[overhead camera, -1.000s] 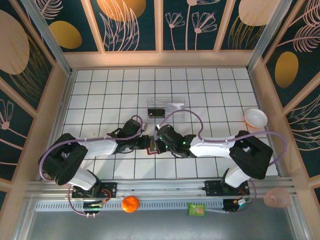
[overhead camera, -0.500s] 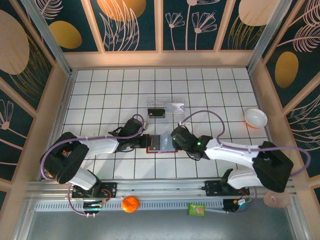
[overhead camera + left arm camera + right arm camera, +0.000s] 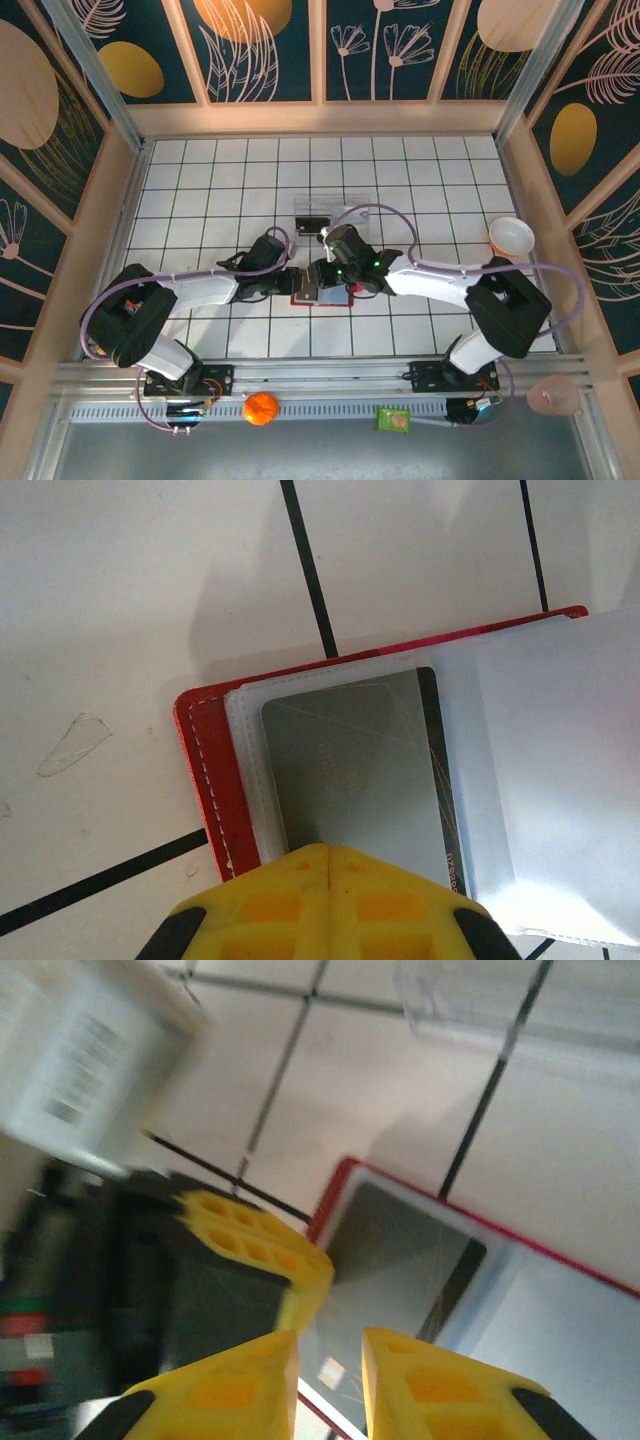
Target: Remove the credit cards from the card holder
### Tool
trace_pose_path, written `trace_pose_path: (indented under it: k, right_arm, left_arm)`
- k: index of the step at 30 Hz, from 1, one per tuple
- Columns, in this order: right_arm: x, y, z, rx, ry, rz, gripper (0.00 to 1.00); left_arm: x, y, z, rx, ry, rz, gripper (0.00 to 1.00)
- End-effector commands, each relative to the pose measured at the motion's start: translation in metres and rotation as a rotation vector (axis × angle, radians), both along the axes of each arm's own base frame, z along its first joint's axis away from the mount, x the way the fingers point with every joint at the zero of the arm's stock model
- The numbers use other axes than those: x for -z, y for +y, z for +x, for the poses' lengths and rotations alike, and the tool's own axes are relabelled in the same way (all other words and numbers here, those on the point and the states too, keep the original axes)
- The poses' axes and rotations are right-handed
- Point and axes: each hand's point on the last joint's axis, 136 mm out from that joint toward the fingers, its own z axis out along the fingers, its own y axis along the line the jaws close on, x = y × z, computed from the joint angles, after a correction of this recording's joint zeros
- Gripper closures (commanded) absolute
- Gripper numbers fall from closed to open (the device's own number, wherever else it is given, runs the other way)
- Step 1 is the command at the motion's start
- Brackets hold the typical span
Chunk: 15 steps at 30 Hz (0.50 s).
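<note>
Left wrist view: the card holder (image 3: 200,780) is seen lying open on the white tiled table (image 3: 120,600). It is pinned at its near edge by the left gripper (image 3: 325,875), whose yellow jaws are closed tight together with nothing between them. Just ahead of those fingertips the pale silvery grey card (image 3: 345,770) is lodged in a clear sleeve (image 3: 245,780). A black stripe runs along the card's right edge.

Right wrist view: the right gripper (image 3: 330,1360) is poised low over the same open holder, its jaws a little apart and nothing seen caught between them. The grey card lies just ahead of its tips, the left gripper's yellow finger close on its left, and the clear plastic tray (image 3: 480,1005) farther ahead. From the top external view both grippers are seen meeting over the holder. A small dark rectangle (image 3: 312,226) lies in the tray beyond them; what it is cannot be told.

The step in hand is judged to be the extraction itself: the holder is braced and the grey card is not yet drawn. For the next move, the right fingers would need to be lowered onto the exposed card edge and closed on the card alone, not the sleeve. The card would then be pulled away from the left gripper while the holder is pressed down.
</note>
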Motion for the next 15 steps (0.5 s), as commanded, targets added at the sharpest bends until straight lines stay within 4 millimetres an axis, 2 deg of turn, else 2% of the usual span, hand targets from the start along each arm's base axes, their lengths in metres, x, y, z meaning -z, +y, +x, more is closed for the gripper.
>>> trace_pose_path:
  k: [1,6,12,15]
  right_arm:
    - [0.017,-0.008,-0.010,0.007,0.075,-0.057,0.80]
    - [0.029,-0.040,-0.019,0.084,0.085,-0.109,0.81]
    - [0.060,-0.072,-0.028,0.171,0.113,-0.208,0.87]
    - [0.062,-0.077,-0.026,0.193,0.101,-0.222,0.87]
  left_arm:
    - [0.000,0.001,-0.003,0.005,0.010,0.006,1.00]
    - [0.001,0.001,-0.003,0.006,0.014,0.004,1.00]
    - [0.007,0.004,-0.005,0.007,0.017,0.019,1.00]
    - [0.006,0.004,-0.006,0.007,0.018,0.014,1.00]
